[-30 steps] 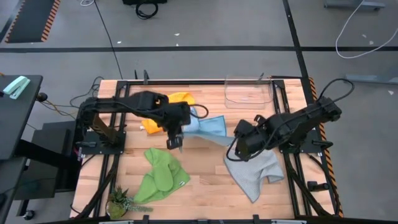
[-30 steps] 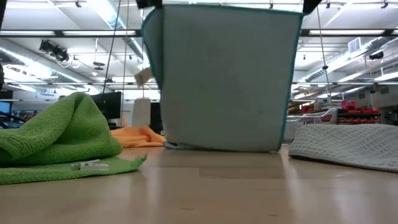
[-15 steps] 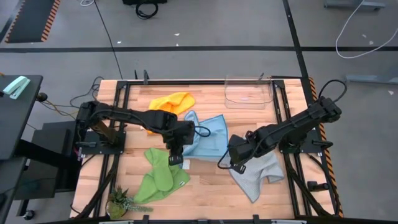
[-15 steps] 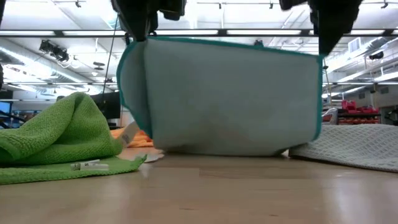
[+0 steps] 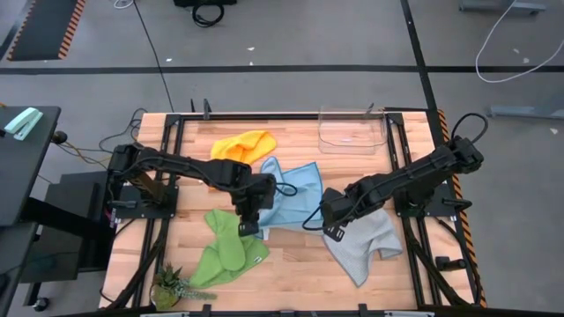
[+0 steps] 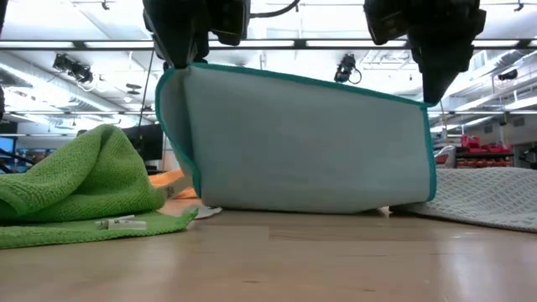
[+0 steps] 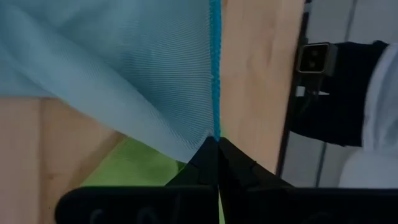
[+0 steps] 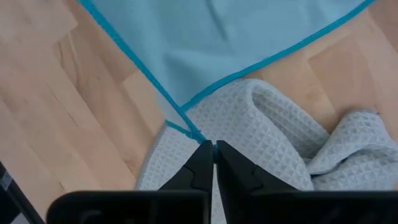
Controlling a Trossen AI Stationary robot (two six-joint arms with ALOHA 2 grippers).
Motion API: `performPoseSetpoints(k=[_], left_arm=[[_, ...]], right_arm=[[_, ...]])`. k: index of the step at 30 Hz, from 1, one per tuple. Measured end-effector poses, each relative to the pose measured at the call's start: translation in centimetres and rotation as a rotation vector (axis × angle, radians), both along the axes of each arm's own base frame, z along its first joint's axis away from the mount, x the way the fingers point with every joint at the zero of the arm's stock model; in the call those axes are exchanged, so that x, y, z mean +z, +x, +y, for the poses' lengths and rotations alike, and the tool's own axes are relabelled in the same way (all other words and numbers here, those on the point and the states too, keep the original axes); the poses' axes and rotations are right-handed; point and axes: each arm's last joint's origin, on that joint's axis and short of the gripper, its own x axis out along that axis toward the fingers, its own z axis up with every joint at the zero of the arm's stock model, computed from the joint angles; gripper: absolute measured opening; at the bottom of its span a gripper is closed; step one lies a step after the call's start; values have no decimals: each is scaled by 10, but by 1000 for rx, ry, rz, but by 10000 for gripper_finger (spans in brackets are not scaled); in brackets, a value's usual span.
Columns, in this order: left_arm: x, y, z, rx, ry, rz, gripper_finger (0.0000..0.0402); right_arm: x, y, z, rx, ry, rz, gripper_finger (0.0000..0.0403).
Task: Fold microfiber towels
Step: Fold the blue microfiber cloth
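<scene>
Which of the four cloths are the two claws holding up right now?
The light blue towel, pinched at its corners by the left gripper and right gripper; the others lie loose.

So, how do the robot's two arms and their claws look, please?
Both arms are black, built of jointed segments, with thin black cables looping beside them. The left claw and the right claw each have two flat, dark, matte fingers tapering to narrow tips from a wide black base bar. I see faint markings on the bars.

Four towels (image 5: 291,195), two arms (image 5: 176,165).
</scene>
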Motion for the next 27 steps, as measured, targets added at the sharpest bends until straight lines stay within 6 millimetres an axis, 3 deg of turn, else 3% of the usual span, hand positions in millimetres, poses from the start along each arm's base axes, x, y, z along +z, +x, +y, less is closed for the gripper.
performPoseSetpoints(k=[9, 15, 27], left_arm=[[1, 0, -3, -61, -67, -14, 6], [-6, 8, -4, -84, -82, -41, 5], [-27, 20, -7, -105, -120, -15, 34]], right_arm=[[0, -3, 12, 15, 18, -9, 13], [-13, -5, 13, -27, 36, -21, 8], [-38, -13, 10, -56, 24, 21, 73]])
